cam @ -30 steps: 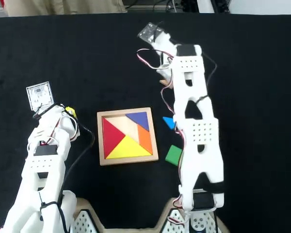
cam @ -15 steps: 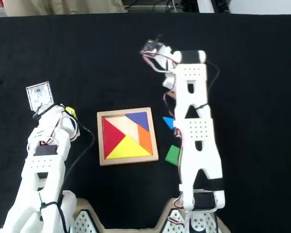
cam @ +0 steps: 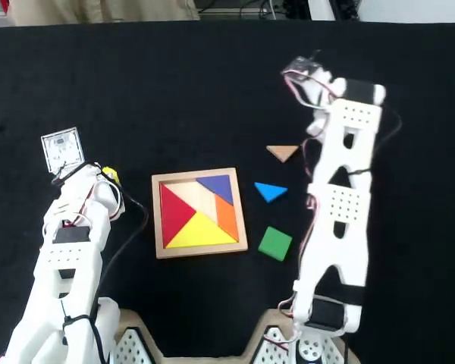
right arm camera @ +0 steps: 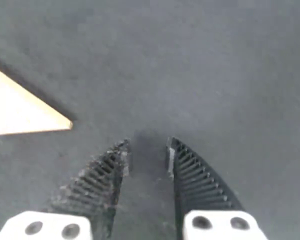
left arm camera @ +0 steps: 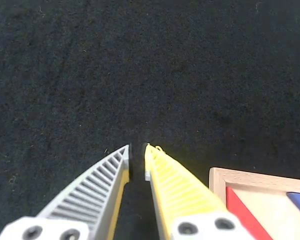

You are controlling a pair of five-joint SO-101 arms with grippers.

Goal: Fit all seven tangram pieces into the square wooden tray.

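Tray on worktop holds four coloured pieces. Tan triangle, blue triangle and green square lie loose beside it. Right end effector is released and empty near the tan triangle. Left end effector is clenched on nothing, near the tray corner.

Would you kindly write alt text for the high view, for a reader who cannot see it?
A square wooden tray on a black table is partly filled with coloured pieces. A tan triangle, a blue triangle and a green square lie loose between it and the right arm. The left arm stands on the tray's other side.
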